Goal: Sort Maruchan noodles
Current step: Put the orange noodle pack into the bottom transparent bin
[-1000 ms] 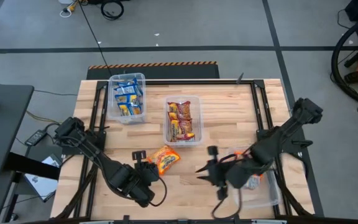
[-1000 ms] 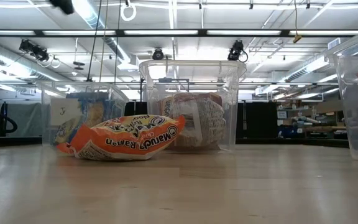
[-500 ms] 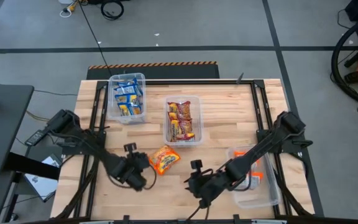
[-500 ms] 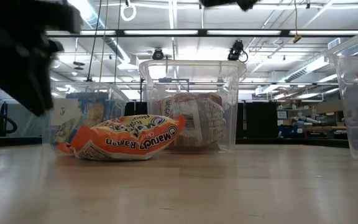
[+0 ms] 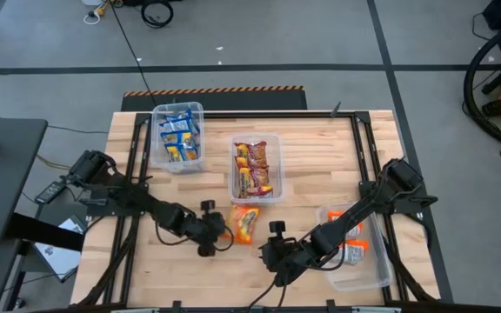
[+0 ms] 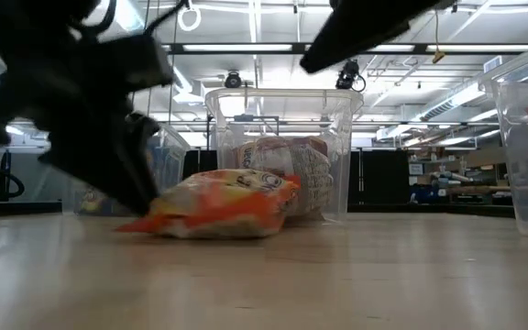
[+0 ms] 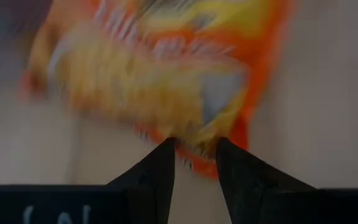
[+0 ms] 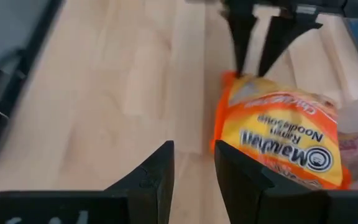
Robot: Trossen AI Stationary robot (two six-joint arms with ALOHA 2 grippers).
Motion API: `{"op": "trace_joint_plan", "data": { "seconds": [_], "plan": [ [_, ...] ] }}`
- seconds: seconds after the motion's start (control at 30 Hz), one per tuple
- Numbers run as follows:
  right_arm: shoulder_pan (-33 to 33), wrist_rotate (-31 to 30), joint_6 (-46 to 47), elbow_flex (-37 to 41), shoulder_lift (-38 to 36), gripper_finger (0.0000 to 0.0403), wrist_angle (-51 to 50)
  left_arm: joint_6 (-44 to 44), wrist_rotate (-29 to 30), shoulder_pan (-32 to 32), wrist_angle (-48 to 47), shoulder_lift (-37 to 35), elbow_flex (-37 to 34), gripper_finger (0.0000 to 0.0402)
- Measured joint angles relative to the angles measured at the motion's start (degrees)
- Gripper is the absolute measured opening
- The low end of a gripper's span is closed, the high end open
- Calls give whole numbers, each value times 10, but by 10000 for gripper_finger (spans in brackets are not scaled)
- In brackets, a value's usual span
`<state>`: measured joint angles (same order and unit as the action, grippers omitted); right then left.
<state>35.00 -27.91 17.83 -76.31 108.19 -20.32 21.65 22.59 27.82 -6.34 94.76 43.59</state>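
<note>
The right tool (image 5: 276, 254) hovers near the tabletop's (image 5: 311, 169) front edge, fingers apart and empty. Just beyond, the left tool (image 5: 220, 235) touches the orange packet's (image 5: 245, 223) edge, fingers slightly apart. Farther back, bins hold red packets (image 5: 254, 169) and blue packets (image 5: 177, 136)

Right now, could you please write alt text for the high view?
The left gripper meets an orange packet lying on the table; the right gripper hovers nearby. Behind stand a bin of blue packets and a bin of red packets.

Grey floor (image 5: 320, 35) (taped lines), ceiling striplights (image 6: 246, 48).
</note>
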Motion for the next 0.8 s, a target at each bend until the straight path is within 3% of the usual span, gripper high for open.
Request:
{"op": "trace_joint_plan", "data": {
  "seconds": [0.2,0.33,0.57,0.8],
  "plan": [
    [-1,-10,-63,2,28,131,-1,-28,-39,14,145,0,0,123],
    [-2,-23,-135,2,64,136,12,-27,-48,21,177,0,0,123],
    [-12,-69,-319,3,134,135,169,37,-77,36,90,-46,10,123],
    [-42,-112,-367,-13,175,135,193,63,-77,50,-8,-113,30,123]
  ]
}}
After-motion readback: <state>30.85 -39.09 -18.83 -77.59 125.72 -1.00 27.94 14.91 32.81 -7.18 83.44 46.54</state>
